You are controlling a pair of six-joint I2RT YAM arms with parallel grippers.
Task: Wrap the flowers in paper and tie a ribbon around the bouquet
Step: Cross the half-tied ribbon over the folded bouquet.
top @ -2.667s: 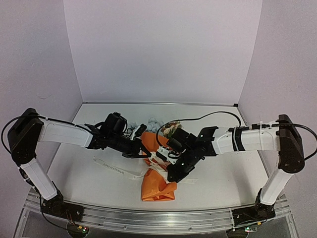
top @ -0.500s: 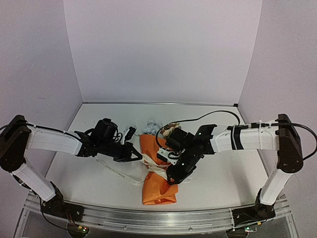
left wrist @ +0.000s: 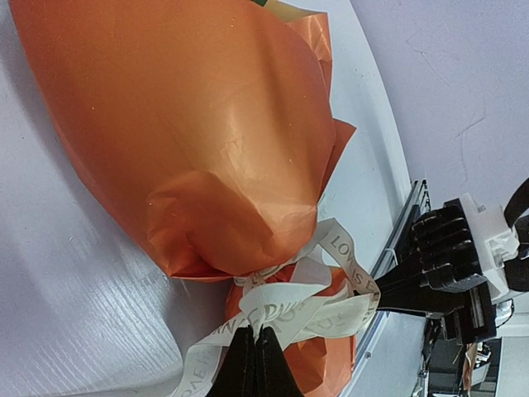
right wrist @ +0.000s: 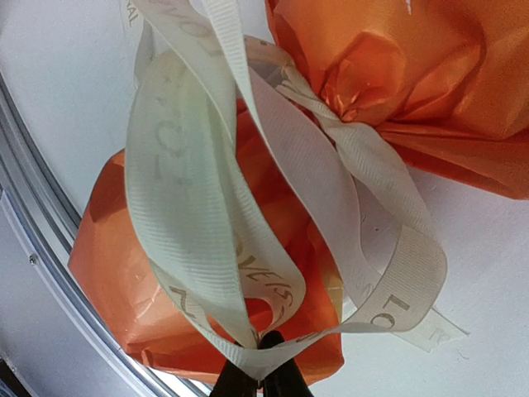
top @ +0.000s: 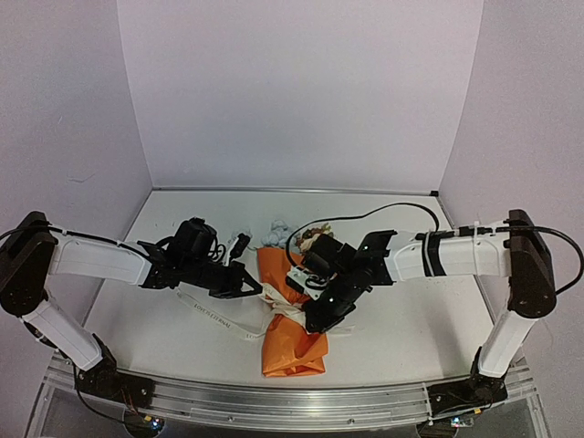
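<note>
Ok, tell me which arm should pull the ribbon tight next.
Right, probably: the right pincer is shut on slack loops of the ribbon, so pulling takes that up. The left pincer pinches the ribbon close against the bouquet, better as anchor.

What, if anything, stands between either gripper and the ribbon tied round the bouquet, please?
Nothing visible does. The left gripper and the right gripper each pinch a loop of the ribbon beside the bouquet, jaws shut directly on it.

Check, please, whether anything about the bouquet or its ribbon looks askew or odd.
The ribbon is not snug yet: slack loops stand off the cinched waist of the paper, one tail trailing across the table. Nothing looks torn or spilled.
</note>
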